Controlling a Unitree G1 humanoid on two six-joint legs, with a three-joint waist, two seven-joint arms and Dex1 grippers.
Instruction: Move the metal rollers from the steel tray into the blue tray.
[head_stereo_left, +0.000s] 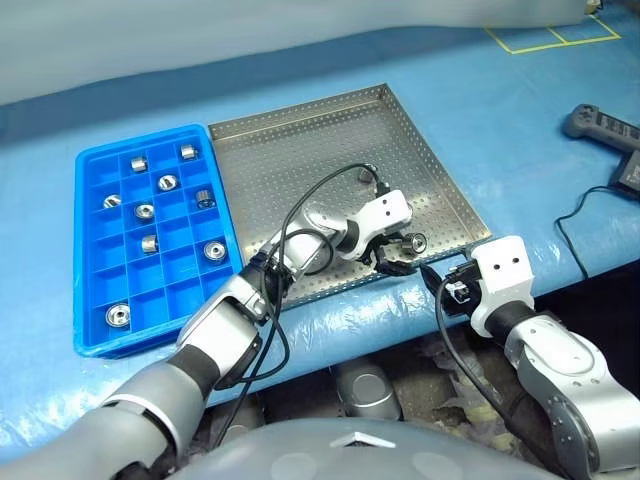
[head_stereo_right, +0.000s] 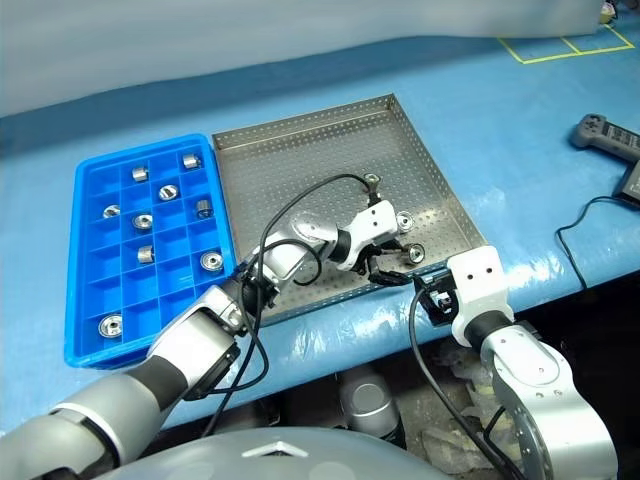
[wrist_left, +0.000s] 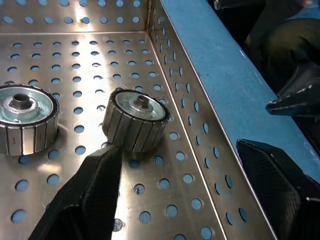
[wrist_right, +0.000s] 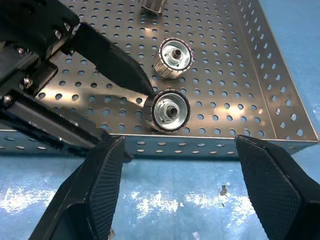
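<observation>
The left gripper (head_stereo_left: 398, 253) stood open in the near right corner of the steel tray (head_stereo_left: 300, 150), one finger (wrist_right: 117, 65) touching a metal roller (wrist_right: 166, 110) at that roller's ten o'clock, the other outside the near rim, holding nothing. A second roller (wrist_right: 172, 57) lay just beyond, at twelve o'clock from the first. The right gripper (wrist_right: 180, 192) hung open and empty over the blue cloth at six o'clock from that corner. At nine o'clock of the steel tray, touching it, the blue tray (head_stereo_left: 92, 250) held nine rollers in separate compartments.

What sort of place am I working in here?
Likely a workshop or lab test bench: a table under a blue cover, a perforated steel tray of metal rollers, and a handheld controller nearby.
</observation>
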